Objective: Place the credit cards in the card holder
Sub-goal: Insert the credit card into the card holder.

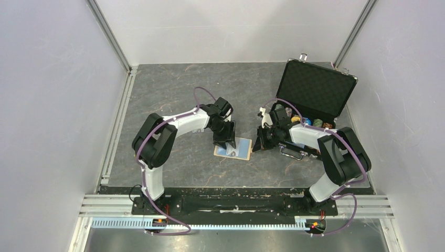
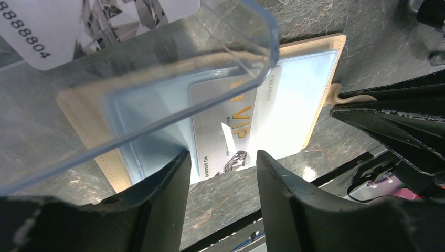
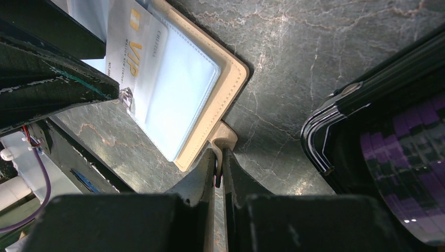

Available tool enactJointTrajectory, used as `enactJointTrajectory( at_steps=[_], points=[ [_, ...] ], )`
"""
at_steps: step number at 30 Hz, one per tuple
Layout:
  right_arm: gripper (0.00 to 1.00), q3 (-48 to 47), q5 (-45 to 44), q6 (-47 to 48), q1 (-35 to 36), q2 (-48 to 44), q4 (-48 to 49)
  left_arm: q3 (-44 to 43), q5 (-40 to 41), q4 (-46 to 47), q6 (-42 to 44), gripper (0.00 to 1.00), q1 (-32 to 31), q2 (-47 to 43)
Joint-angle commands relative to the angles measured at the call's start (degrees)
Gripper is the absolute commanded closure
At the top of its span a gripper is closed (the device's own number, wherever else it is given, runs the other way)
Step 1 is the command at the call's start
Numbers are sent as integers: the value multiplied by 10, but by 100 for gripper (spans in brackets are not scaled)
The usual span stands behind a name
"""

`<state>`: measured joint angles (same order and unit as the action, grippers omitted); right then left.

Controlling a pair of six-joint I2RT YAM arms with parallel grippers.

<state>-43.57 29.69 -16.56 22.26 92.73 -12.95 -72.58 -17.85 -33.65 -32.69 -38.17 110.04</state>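
The card holder [image 1: 239,149] lies open on the table, tan rim and light blue pockets up. It also shows in the left wrist view [image 2: 309,68] and the right wrist view [image 3: 231,79]. One credit card [image 2: 225,123], marked VIP, sits partly inside a pocket with its left long side sticking out. A second credit card [image 2: 42,26] shows at the top left of the left wrist view. My left gripper [image 2: 223,168] is open and empty, just above the VIP card's near end. My right gripper [image 3: 219,163] is shut on the card holder's snap tab [image 3: 224,137].
A clear plastic piece [image 2: 157,79] hangs across the left wrist view over the card holder. An open black case [image 1: 315,97] with poker chips stands at the right, close to my right arm. Metal rails run along the table's left and near edges.
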Motion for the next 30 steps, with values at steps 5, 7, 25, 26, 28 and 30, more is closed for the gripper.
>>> enactJointTrajectory(
  at_steps=[5,7,25,26,28,30],
  points=[
    [100,5,3,-3,1,-4,-10,-46,-2,-15,56,45,-17,49],
    [100,4,2,-2,1,-3,-11,-55,-14,-15,57,45,-21,53],
    [100,-43,2,3,1,25,-32,-92,-107,-2,84,35,-30,61],
    [100,-48,1,4,1,27,-37,-94,-98,-12,89,35,-30,56],
    [96,-57,0,7,1,26,-48,-103,-63,-39,100,33,-27,48],
    [86,-67,-5,11,1,23,-59,-107,-36,-56,106,32,-19,35]
  ],
)
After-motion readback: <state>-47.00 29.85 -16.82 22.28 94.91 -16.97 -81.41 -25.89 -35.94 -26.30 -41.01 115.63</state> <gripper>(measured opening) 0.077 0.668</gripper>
